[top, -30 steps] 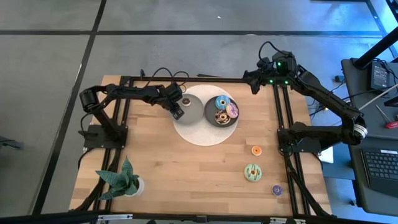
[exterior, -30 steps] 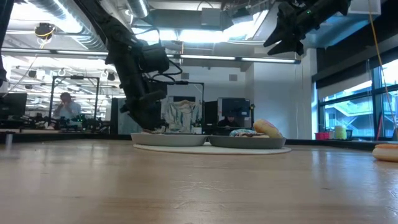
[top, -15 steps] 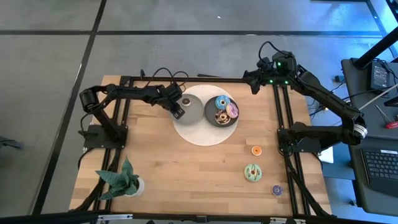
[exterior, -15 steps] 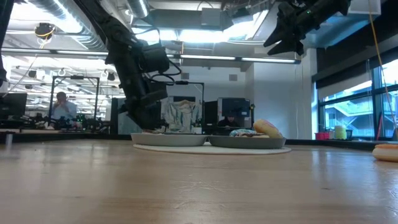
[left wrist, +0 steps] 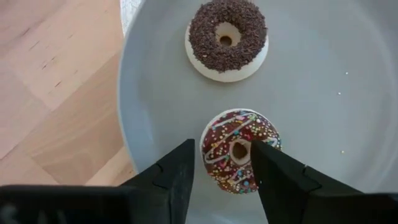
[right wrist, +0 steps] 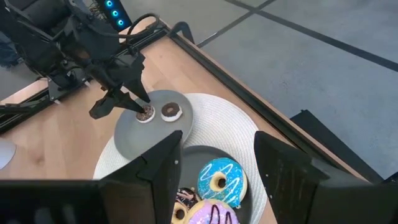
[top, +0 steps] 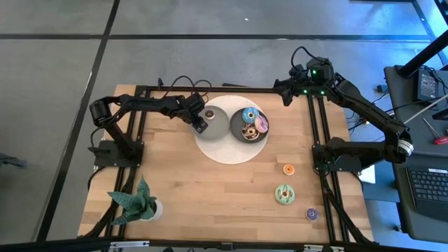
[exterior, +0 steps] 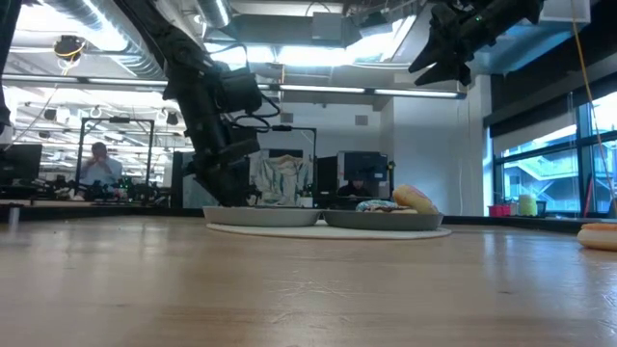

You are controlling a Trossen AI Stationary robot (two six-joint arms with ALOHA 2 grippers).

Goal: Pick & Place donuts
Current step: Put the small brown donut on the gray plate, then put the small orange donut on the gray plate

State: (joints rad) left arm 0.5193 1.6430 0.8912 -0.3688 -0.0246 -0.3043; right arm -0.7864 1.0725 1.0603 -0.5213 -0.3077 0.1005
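Note:
My left gripper (top: 201,126) (left wrist: 222,149) is open and low over the left grey plate (top: 219,127). Its fingers stand over a brown donut with coloured sprinkles (left wrist: 239,149), one beside its outer edge and one over its ring near the hole. That donut lies flat on the plate, and a chocolate-sprinkled donut (left wrist: 227,38) (top: 209,113) lies beside it. The right plate (top: 238,136) holds blue (top: 250,115), pink (top: 262,124) and brown (top: 247,131) donuts. Orange (top: 288,169), green (top: 284,194) and purple (top: 311,213) donuts lie on the table. My right gripper (top: 284,92) (right wrist: 217,140) waits open, high over the far right corner. My left gripper is letting go of the coloured-sprinkle donut, pointing down, with the gap between its fingers wider than the ring's side (left wrist: 214,146). I cannot tell whether either finger touches the donut.
Both plates rest on a round white mat (top: 231,152) at the table's far middle. A green potted plant (top: 136,199) stands at the near left corner. Bare wood lies between the mat and the near edge. Dark frame rails run along both sides.

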